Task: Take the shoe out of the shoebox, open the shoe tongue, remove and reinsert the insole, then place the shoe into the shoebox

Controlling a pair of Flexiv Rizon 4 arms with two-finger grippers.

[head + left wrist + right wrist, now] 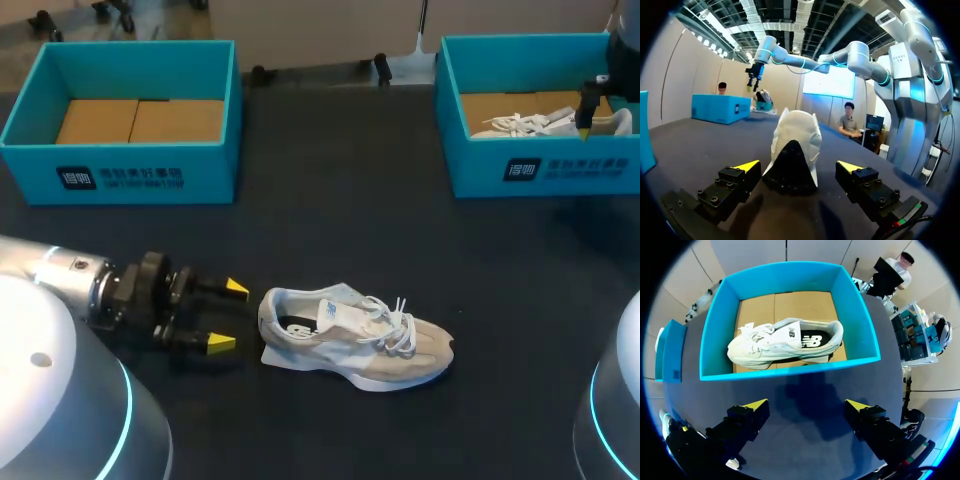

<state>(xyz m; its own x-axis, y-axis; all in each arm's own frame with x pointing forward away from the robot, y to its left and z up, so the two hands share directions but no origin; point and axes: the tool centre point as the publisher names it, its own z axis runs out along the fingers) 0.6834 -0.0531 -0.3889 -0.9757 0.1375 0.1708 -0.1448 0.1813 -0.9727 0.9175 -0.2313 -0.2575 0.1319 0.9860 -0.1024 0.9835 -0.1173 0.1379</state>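
The table point(330, 200) was viewed by the head camera from above and behind, at some distance, with the left shoebox point(140, 175) and the right shoebox point(545, 170) taken in along its far edge. The left wrist camera was held low, just over the tabletop, and was pointed almost level along the left gripper point(798, 166) at the heel of the beige shoe point(792, 135), seen from close by; the same shoe point(350, 340) was shared, side-on, with the head view. The right wrist camera was held above the right shoebox point(790, 371) and was pointed steeply down past the right gripper point(807, 404) into it; that box and the white shoe point(775, 345) in it were shared with the head view.
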